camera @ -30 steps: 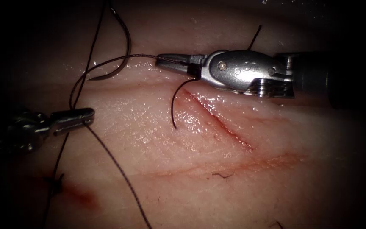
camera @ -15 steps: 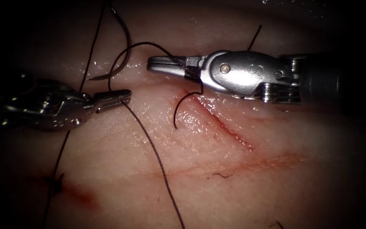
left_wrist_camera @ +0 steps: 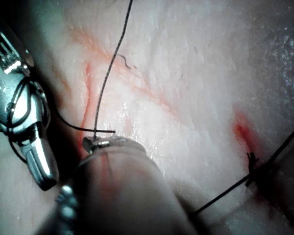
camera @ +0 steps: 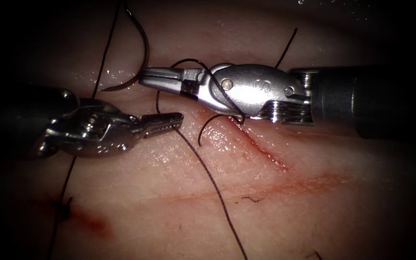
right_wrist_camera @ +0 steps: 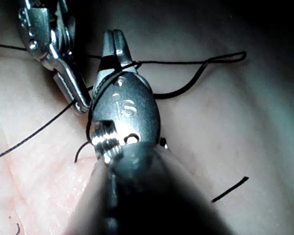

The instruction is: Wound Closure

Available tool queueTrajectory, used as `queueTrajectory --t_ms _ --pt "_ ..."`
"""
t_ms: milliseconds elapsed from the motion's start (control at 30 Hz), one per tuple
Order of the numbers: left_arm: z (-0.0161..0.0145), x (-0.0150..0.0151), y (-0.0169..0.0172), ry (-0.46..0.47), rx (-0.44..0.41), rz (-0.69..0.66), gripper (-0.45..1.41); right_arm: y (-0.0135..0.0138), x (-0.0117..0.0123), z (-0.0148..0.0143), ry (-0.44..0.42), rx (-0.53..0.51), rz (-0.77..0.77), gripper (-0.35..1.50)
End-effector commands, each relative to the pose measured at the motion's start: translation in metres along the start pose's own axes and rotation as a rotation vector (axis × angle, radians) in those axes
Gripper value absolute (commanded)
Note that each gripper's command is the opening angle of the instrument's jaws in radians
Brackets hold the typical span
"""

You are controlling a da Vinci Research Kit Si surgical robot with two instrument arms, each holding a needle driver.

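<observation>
Left tool (camera: 162, 121) clamped on thread (camera: 208, 175), right tool (camera: 162, 79) closed, thread-wrapped, needle (camera: 138, 53) lying free on tissue (camera: 314, 202).

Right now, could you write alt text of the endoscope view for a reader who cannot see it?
The left tool holds the thread left of the cut in the tissue, and the right tool, jaws shut, has thread looped around it. The needle lies free on the tissue at upper left.

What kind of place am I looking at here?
Likely a surgical training bench: pale pork tissue with a red cut, dark thread, a curved needle lying loose on it, and two metal claws.
</observation>
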Motion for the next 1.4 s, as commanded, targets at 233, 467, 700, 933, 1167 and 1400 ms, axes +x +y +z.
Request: queueTrajectory --t_ms 233,467,700,933,1167,1400 --pt "-0.0003 0.0017 0.0002 0.003 -0.009 0.037 -0.45 0.0005 -0.0009 0.0019 -0.049 -0.040 0.013 0.91" --pt "-0.0021 0.0032 -0.0008 0.016 -0.016 0.066 -0.45 0.0000 -0.0024 0.0015 -0.128 0.008 0.000 0.96" --pt "-0.0035 0.0044 -0.0017 0.032 -0.021 0.074 -0.45 0.0003 -0.0040 0.0004 -0.149 0.020 -0.013 0.84" --pt "-0.0039 0.0048 -0.0029 0.090 -0.016 0.077 -0.45 0.0002 -0.0054 0.0001 -0.213 0.046 -0.027 0.84" --pt "-0.0047 0.0038 -0.0045 0.197 -0.006 0.081 -0.45 -0.0005 -0.0066 -0.0005 -0.250 0.080 -0.041 0.84" --pt "-0.0054 0.0021 -0.0062 0.334 0.017 0.044 -0.45 -0.0008 -0.0073 -0.0012 -0.271 0.098 -0.050 0.84"
